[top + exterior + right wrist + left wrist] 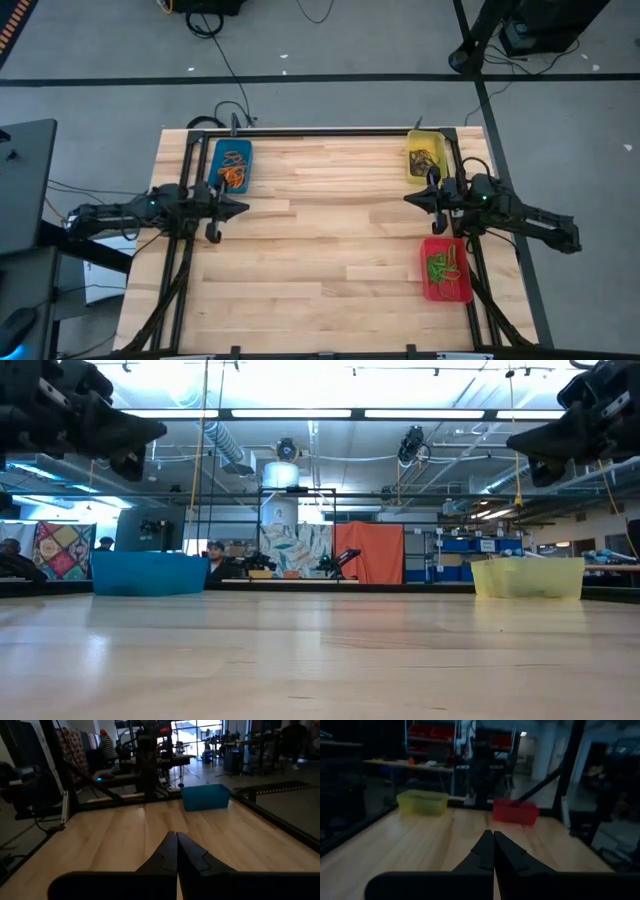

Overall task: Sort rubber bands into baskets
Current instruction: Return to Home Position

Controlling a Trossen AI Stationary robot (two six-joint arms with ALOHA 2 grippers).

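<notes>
The wooden surface lies between both arms. The left hand hovers over its left side, fingers pressed together, holding nothing. The right hand hovers over the right side, fingers likewise together and empty. The blue basket sits just beside the left hand. The yellow basket and red basket flank the right hand. Orange rubber bands lie in the blue basket, dark rubber bands in the yellow, green rubber bands in the red.
</notes>
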